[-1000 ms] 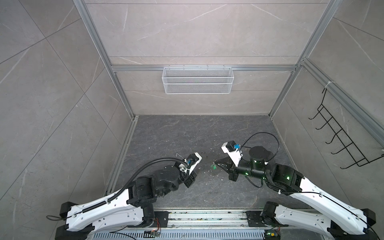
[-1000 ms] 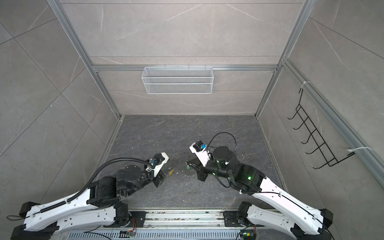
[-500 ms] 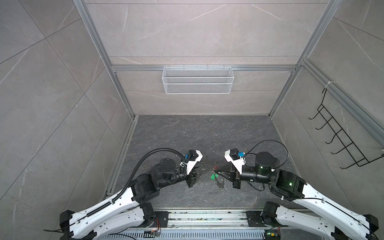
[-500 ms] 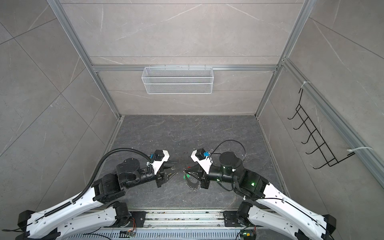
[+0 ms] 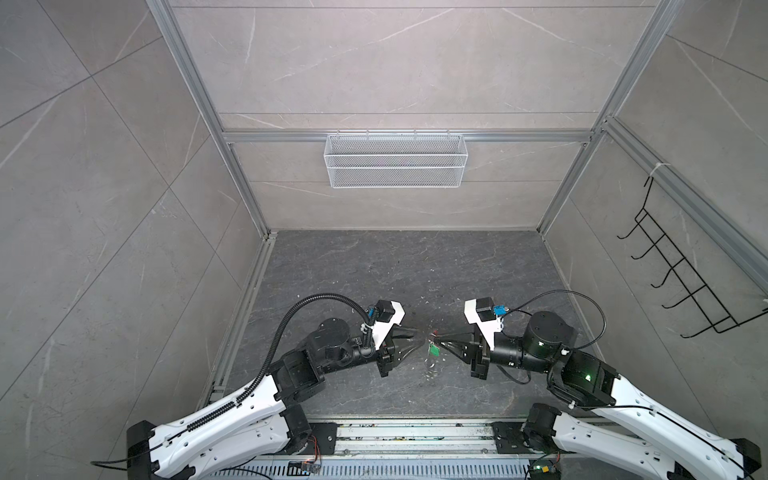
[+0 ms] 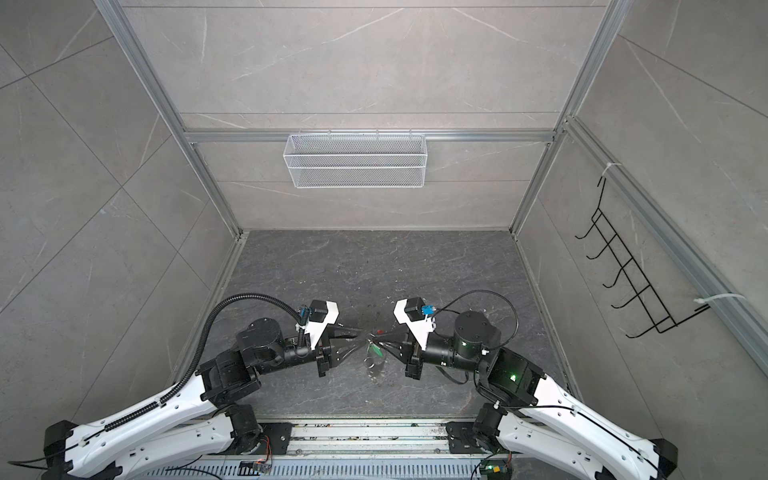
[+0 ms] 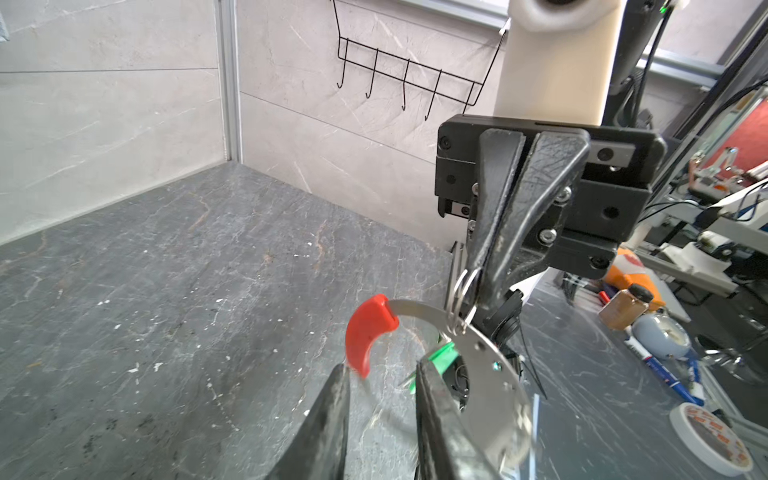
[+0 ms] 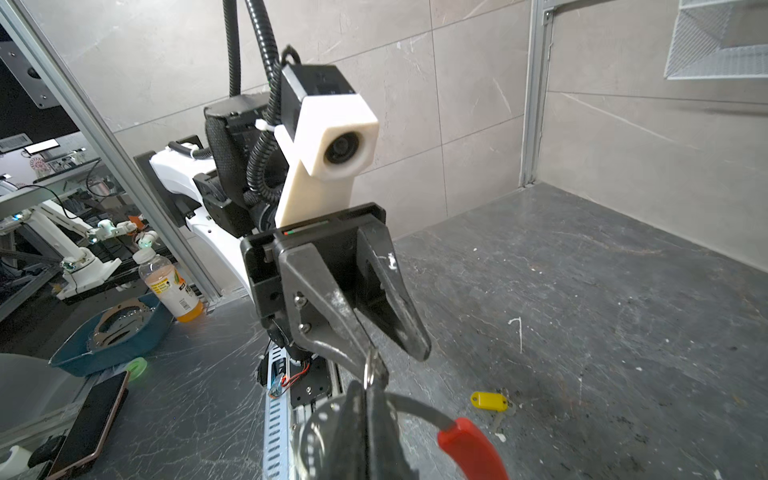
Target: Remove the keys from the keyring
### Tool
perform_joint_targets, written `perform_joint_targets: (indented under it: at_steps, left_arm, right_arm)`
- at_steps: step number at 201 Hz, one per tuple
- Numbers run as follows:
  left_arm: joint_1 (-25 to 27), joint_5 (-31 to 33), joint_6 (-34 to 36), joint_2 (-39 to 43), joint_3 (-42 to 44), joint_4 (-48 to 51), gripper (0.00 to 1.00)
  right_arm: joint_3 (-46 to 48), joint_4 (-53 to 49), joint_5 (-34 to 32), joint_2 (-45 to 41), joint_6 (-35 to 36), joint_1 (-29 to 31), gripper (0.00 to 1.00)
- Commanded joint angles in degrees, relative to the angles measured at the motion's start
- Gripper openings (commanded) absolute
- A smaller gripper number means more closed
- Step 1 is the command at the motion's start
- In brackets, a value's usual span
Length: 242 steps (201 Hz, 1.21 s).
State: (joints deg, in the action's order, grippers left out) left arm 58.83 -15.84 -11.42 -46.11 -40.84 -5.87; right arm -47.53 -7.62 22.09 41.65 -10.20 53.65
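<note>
Fingers of the right gripper [image 7: 482, 282] clamp the keyring [image 7: 415, 308] aloft, apparently so the left gripper [image 7: 382, 368] (fingers apart) can free the green key [image 7: 442, 356].

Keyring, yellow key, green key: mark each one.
keyring [image 7: 370, 332], left wrist view, on its red sleeve.
yellow key [image 8: 489, 401], right wrist view, on its plastic tag.
green key [image 7: 442, 356], left wrist view, on its tag.

The left gripper [image 5: 419, 337] has been brought across to the keyring [image 7: 368, 332] held up by the right gripper [image 5: 442, 343]. Its jaws appear to have been narrowed, though the earlier views are small.
</note>
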Motion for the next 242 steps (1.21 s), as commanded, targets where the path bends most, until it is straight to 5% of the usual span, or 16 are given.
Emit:
perform_joint_targets:
  at_steps: [1,92,242]
  left_arm:
    - [-0.47,-2.97,-2.23,0.59,-0.34,-7.63,0.29]
    - [-1.48,-5.69,-3.90,0.03,0.48,-13.38,0.15]
    - [-1.88,-10.45,-6.28,0.09,1.41,-16.10,0.11]
  right_arm:
    - [1.00,4.99,-0.03,-0.01,-2.25,-0.18,0.00]
    - [2.72,9.98,0.22,0.98,-5.01,-0.17,0.00]
    - [2.88,10.65,0.04,0.28,-5.25,-0.17,0.00]
